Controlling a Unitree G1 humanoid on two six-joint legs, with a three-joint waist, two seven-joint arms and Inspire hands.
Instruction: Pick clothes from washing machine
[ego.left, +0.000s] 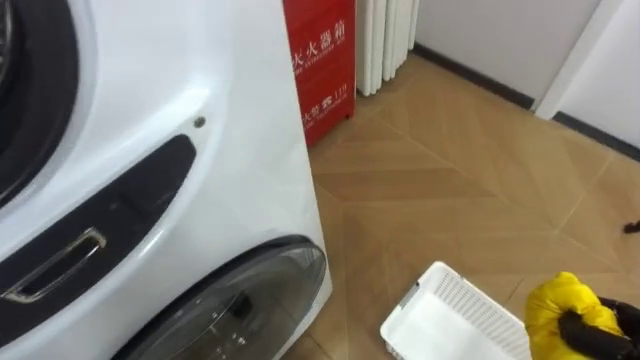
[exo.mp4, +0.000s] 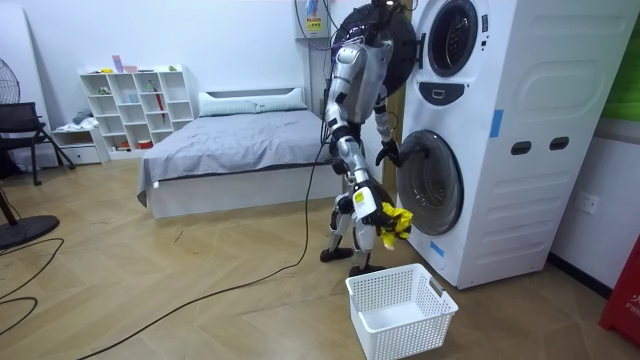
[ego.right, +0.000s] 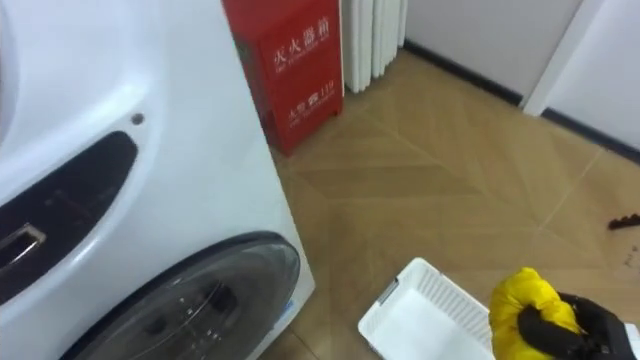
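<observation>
While the right hand (ego.right: 578, 332) clenches a yellow garment (ego.right: 522, 303), a white basket (ego.right: 425, 315) sits just left of it on the floor (ego.right: 450, 170); the left hand (exo.mp4: 387, 152) hangs seemingly near the washing machine door (exo.mp4: 432, 188), wide open.

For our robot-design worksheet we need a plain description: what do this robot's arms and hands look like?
In the room view, the arms are slim, jointed segments of silver-grey metal with black sections at the joints. The right hand is black, with thick, rounded fingers. The left hand looks just as dark.
</observation>
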